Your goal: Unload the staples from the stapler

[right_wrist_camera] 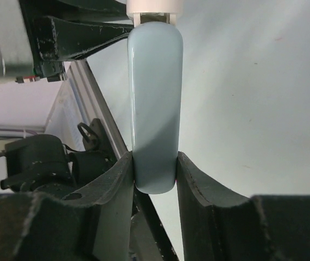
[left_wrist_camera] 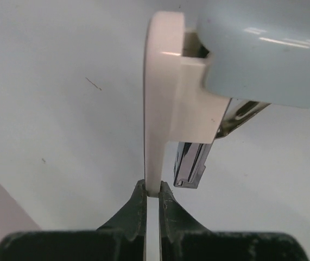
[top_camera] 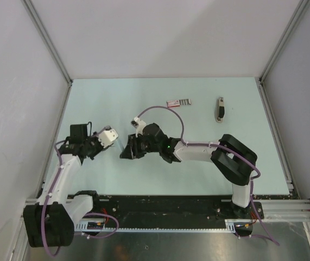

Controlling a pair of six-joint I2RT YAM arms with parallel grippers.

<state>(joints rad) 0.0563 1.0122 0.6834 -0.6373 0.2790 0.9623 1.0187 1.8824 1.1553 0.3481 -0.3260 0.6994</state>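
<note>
One stapler (top_camera: 110, 136), white-based with a pale blue top, is held above the table (top_camera: 116, 98) left of centre, between both arms. The left fingers (left_wrist_camera: 135, 209) are clenched on the thin edge of its white base. The right fingers (right_wrist_camera: 201, 187) clamp the rounded end of its blue top. Its metal magazine (left_wrist_camera: 191, 162) shows beneath that top. Far behind lie a red-and-white flat box (top_camera: 178, 102) and a dark slim object (top_camera: 220, 109).

we look down from high behind the arms (top_camera: 198, 151), taking in the whole table (top_camera: 116, 103) from afar. our wrist views sit tight behind the left gripper (left_wrist_camera: 152, 187) and right gripper (right_wrist_camera: 155, 160), facing each other; both share the pale blue bar (right_wrist_camera: 155, 98).
</note>
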